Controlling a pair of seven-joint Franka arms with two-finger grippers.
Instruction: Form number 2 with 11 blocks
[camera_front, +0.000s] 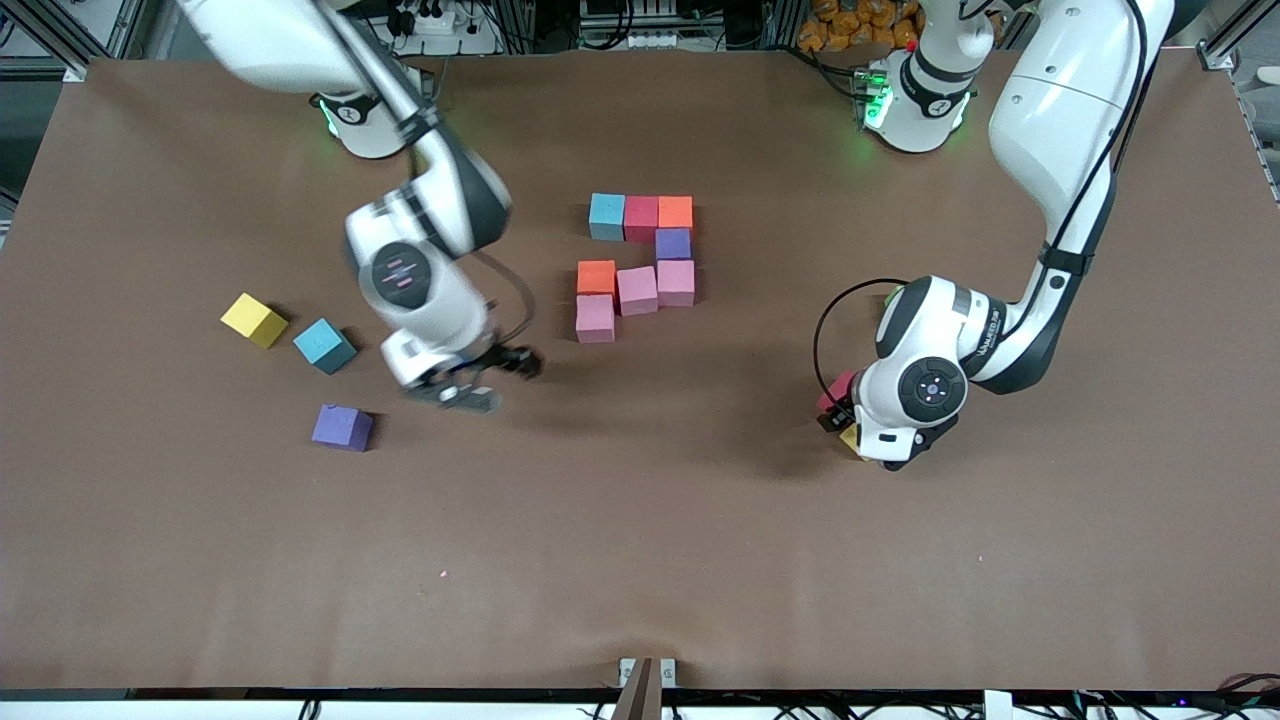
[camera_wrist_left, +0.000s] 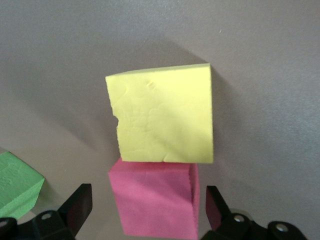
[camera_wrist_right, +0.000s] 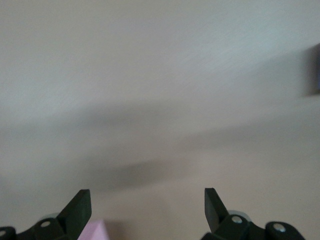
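On the table (camera_front: 640, 560) eight blocks (camera_front: 640, 262) cluster — six lie apart — left gripper (camera_front: 850, 425) and right gripper (camera_front: 470, 385) wide open, empty.

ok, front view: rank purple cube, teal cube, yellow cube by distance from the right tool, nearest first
1. Loose purple cube, just beside the open right tool, toward the right arm's end.
2. Teal cube, farther toward that end.
3. Yellow cube, farthest out.
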